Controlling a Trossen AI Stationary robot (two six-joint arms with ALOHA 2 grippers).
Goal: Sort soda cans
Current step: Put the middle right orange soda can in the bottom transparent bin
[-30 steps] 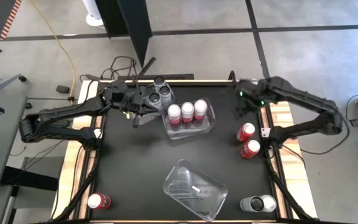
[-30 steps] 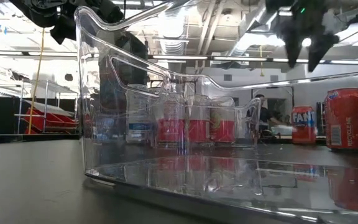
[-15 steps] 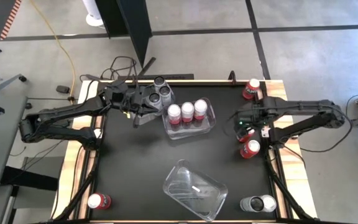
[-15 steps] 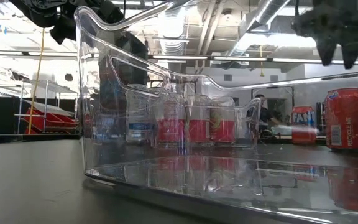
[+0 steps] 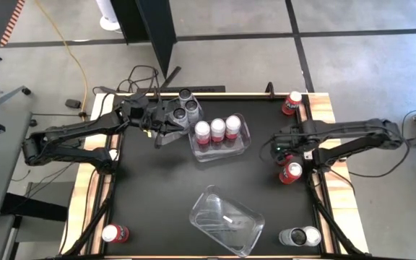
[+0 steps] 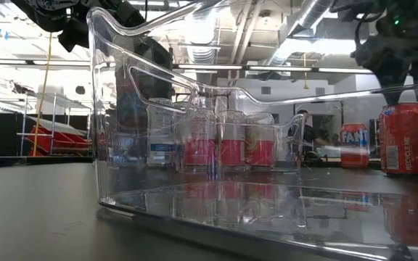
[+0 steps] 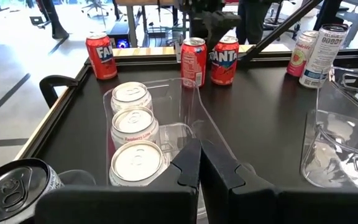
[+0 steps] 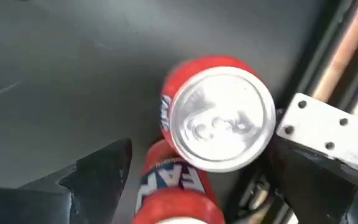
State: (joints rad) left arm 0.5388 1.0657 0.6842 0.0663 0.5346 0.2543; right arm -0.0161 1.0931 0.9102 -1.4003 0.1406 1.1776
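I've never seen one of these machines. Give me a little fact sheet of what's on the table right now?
Right claw: open, straddling the top of a red can near the table's right edge
Left claw: shut, empty, by the filled bin
Filled bin: three red-and-white cans standing inside
Empty bin: clear, nearer the front
Corner can: red, alone at the back right

Three cans (image 5: 217, 128) stand in a row inside the rear bin (image 5: 245, 145), centre table. A second bin (image 5: 248, 224) lies in front. Three cans (image 5: 188, 106) stand left of the rear bin.
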